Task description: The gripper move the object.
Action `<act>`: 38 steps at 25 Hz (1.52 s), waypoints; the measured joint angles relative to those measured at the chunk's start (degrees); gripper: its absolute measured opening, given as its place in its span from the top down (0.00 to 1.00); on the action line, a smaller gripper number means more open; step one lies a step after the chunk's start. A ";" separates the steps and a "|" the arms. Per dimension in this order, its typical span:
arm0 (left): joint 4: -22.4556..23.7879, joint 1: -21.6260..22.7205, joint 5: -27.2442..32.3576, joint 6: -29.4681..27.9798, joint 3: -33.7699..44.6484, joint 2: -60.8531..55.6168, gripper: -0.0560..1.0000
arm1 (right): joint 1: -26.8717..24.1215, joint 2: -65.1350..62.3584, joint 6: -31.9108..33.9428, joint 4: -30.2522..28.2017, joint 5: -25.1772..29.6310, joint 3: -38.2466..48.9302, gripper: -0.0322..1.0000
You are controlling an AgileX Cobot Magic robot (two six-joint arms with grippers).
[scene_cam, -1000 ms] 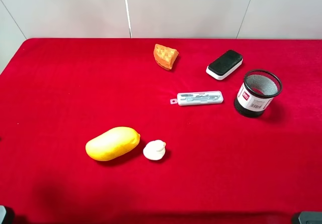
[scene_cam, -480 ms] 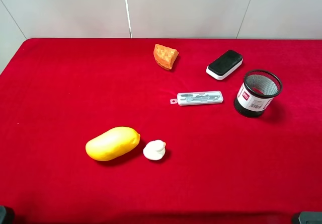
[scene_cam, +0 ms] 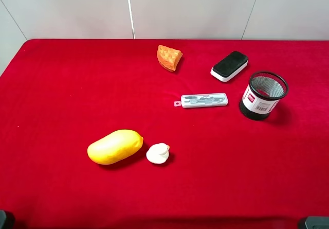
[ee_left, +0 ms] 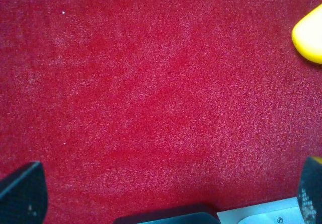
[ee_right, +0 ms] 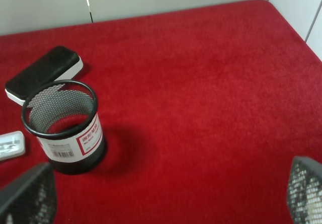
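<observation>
beside the mesh cup [scene_cam: 262, 95], the case [scene_cam: 201, 101] lies crosswise, tab leftward; both claws spread, empty.

Matt red felt-like cloth [scene_cam: 61, 85]; black wire-mesh cup [ee_right: 64, 126], paper label; translucent plastic case [scene_cam: 201, 101]; glossy yellow mango [scene_cam: 114, 146].

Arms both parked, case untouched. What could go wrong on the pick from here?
1. The plastic case is slim and lies flat on the red cloth; the fingers may slide over it or catch the cloth.
2. The mesh pen cup stands close beside the case's end on the right; a right gripper approach might tip it.
3. The eraser block sits just behind the case and is similar in length; it might get picked instead.
</observation>
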 joint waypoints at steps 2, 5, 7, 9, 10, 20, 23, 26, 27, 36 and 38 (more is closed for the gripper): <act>0.00 0.00 0.00 0.71 0.00 0.00 0.01 | 0.00 0.00 0.00 0.05 0.00 0.00 0.30; 0.92 0.00 -0.34 3.56 0.00 0.00 0.01 | 0.00 0.00 0.00 0.05 0.00 0.00 0.30; 1.30 0.00 -1.03 5.26 0.00 0.00 0.01 | 0.00 0.00 0.00 0.05 0.00 0.00 0.30; 1.35 0.00 -1.46 6.04 0.00 0.00 0.01 | 0.00 0.00 0.00 0.05 0.00 0.00 0.30; 1.35 0.00 -1.62 6.16 0.02 0.00 0.01 | 0.00 0.00 0.00 0.05 0.00 0.00 0.30; 1.36 2.84 -2.89 6.70 0.63 0.00 0.01 | 0.00 0.00 0.00 0.05 0.06 0.00 0.30; -0.29 7.33 -3.22 9.72 0.63 0.00 0.01 | 0.00 0.00 0.00 0.05 0.06 0.00 0.30; -3.88 13.31 -4.00 14.93 0.70 0.00 0.01 | 0.00 0.00 0.00 0.05 0.06 0.00 0.30; -5.01 15.72 -4.23 16.85 0.70 0.00 0.01 | 0.00 0.00 0.00 0.05 0.06 0.00 0.30; -12.31 32.68 -4.53 27.51 1.18 -9.98 0.01 | 0.00 0.00 0.00 0.05 0.06 0.00 0.30; -12.50 33.66 -4.53 27.86 1.18 -13.62 0.01 | 0.00 0.00 0.00 0.05 0.06 0.00 0.30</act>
